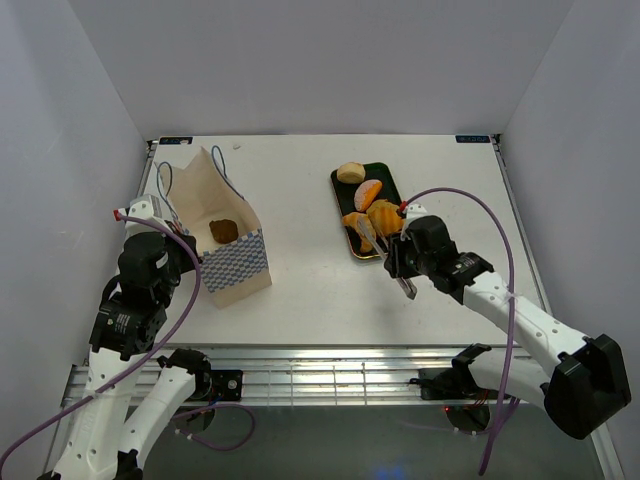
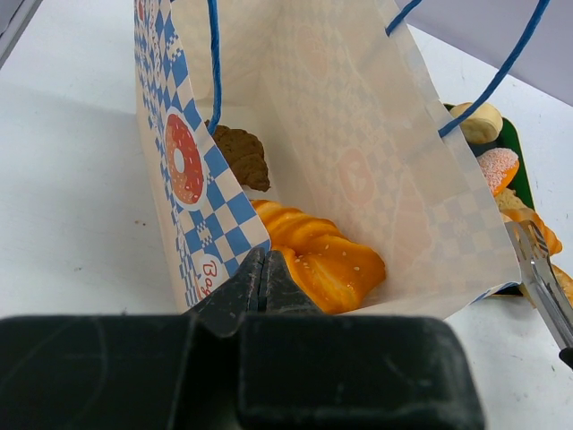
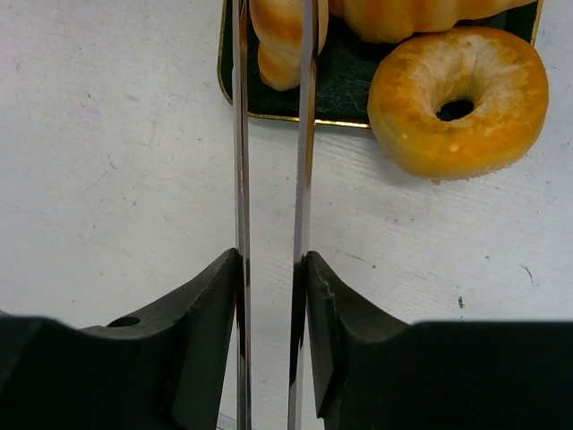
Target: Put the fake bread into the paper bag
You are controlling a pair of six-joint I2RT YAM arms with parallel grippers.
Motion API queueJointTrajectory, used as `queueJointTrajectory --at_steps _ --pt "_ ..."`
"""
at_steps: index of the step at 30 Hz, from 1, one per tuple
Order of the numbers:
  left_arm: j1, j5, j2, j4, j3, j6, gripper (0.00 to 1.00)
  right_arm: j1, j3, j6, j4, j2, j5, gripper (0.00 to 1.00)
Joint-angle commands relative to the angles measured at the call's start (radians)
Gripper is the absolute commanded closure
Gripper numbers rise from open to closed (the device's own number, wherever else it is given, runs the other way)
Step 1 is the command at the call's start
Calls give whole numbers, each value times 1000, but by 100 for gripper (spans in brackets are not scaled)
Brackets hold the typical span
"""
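- The table (image 1: 320, 290) carries everything: the bag on the left and the tray on the right, well apart.
- The paper bag (image 1: 235, 265) stands with its mouth up. The left gripper (image 2: 264, 273) has its black jaws pinched together on the bag's near rim, which seems to hold the mouth open.
- The tray (image 3: 345, 85) is dark and gold-edged and holds most of the fake bread (image 1: 372, 215).
- The right gripper (image 3: 273, 18) reaches over the tray's near edge. It holds metal tongs, whose long thin arms are parallel with a narrow gap between them. I cannot tell whether they press on anything.
- Two pieces lie inside the bag: a ridged orange loaf (image 2: 322, 260) near the front and a brown piece (image 2: 240, 154) further in.
- A ring doughnut (image 3: 457, 98) lies half off the tray's near edge, just right of the tongs.
- A small pale piece (image 3: 279, 54) sits at the tong tips, and the right tong arm crosses in front of it.
- The step in hand looks like picking up that pale piece. To do it well:
  - Set the tongs wide enough to pass both its sides, and centre them on it (glossy toy bread is likely to slip from an edge grip).
  - Close gently and lift straight up, clear of the doughnut.
  - Carry it left, high above the bag's rim and string handles.
  - Let go only once it is over the open mouth.
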Motion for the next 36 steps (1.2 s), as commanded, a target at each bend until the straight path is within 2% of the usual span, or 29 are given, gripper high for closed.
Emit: queueJointTrajectory --at_steps 1,2,3,8,14,21,24,31,36 --pt "4 9 1 0 -8 2 100 1 16 -2 42 -1 -35 64" --pt "4 9 1 -2 -10 2 100 -1 27 -2 35 -7 -36 71" --pt "2 7 -1 -2 -10 3 100 1 54 -4 25 -10 -36 73" --pt "2 10 7 0 -16 2 100 -1 206 -22 -83 -27 -10 79" --pt "4 12 4 9 -27 2 100 1 375 -39 -131 -65 11 80" --pt "4 23 4 21 -45 -5 100 -1 392 -11 -71 -102 -59 81" --pt "4 26 2 24 -47 -6 100 -1 413 -18 -22 -107 -154 81" --pt "4 35 -1 28 -47 -8 100 5 464 -24 157 -99 -514 79" --pt "4 41 1 29 -44 -11 100 41 492 16 292 -48 -666 77"
